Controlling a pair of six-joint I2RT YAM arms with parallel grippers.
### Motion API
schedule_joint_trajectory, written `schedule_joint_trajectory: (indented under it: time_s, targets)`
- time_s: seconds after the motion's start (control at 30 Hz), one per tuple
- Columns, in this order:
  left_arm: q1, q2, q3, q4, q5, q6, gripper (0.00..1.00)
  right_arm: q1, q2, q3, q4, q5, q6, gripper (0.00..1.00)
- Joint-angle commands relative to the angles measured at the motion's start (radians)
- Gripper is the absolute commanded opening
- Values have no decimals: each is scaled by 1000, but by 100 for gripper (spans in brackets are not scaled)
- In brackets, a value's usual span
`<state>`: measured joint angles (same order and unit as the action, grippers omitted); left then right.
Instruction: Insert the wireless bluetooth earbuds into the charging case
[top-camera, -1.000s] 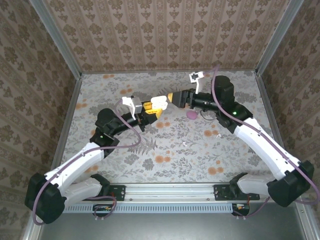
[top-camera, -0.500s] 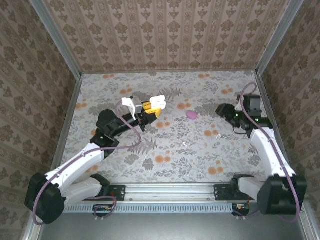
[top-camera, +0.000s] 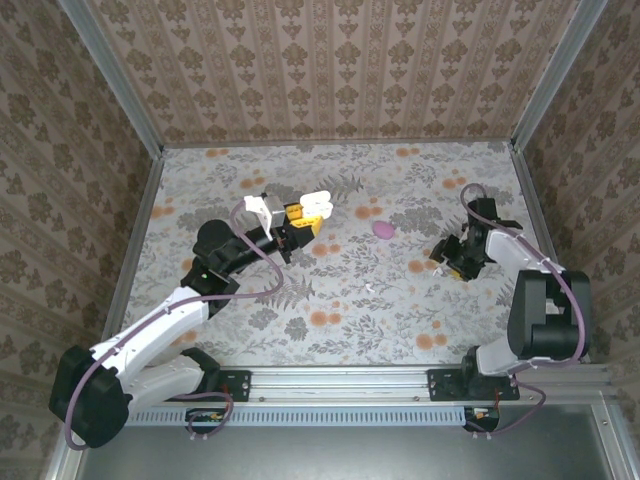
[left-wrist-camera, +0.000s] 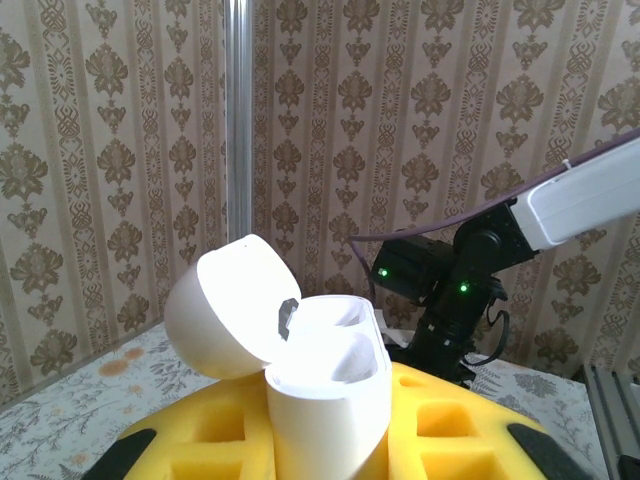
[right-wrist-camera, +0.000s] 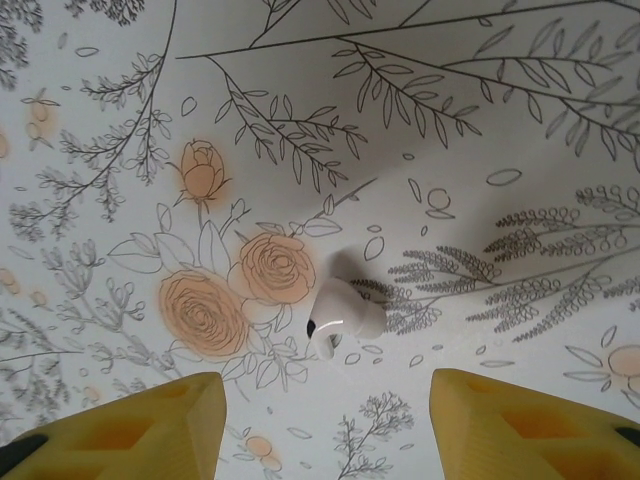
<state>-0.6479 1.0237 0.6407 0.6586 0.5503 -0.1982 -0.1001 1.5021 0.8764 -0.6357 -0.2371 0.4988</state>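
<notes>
A small whitish earbud (right-wrist-camera: 340, 315) lies on the flowered table next to an orange rose print. My right gripper (right-wrist-camera: 325, 425) hangs just above it, open, with its yellow fingertips (right-wrist-camera: 150, 420) on either side and nothing between them. In the top view that gripper (top-camera: 449, 262) sits low at the table's right side. The white charging case (left-wrist-camera: 330, 400) stands upright with its lid (left-wrist-camera: 225, 305) swung open to the left, and my left gripper (left-wrist-camera: 330, 450) is shut on its body. From above, the case (top-camera: 314, 206) is held over the table's back middle.
A pink oval pebble-shaped item (top-camera: 382, 229) lies between the two grippers. A tiny pale piece (top-camera: 368, 288) lies nearer the front; I cannot tell what it is. Metal frame posts and patterned walls close in the table (top-camera: 300, 330) on three sides.
The right arm pulled back from beside the case, swung to the right side and came down over the earbud, its jaws narrowing somewhat. The left arm and the case stayed still.
</notes>
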Motion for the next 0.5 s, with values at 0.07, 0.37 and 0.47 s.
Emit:
schedule_joint_trajectory:
  time_s: [0.07, 0.37, 0.47]
  targets:
    - [-9, -8, 14, 11, -10, 3, 21, 29, 69, 61, -47, 62, -40, 53]
    - [-12, -19, 13, -6, -20, 8, 22, 93, 149, 121, -64, 122, -43, 47]
    - [-12, -24, 11, -15, -24, 13, 22, 106, 156, 127, -73, 138, -42, 47]
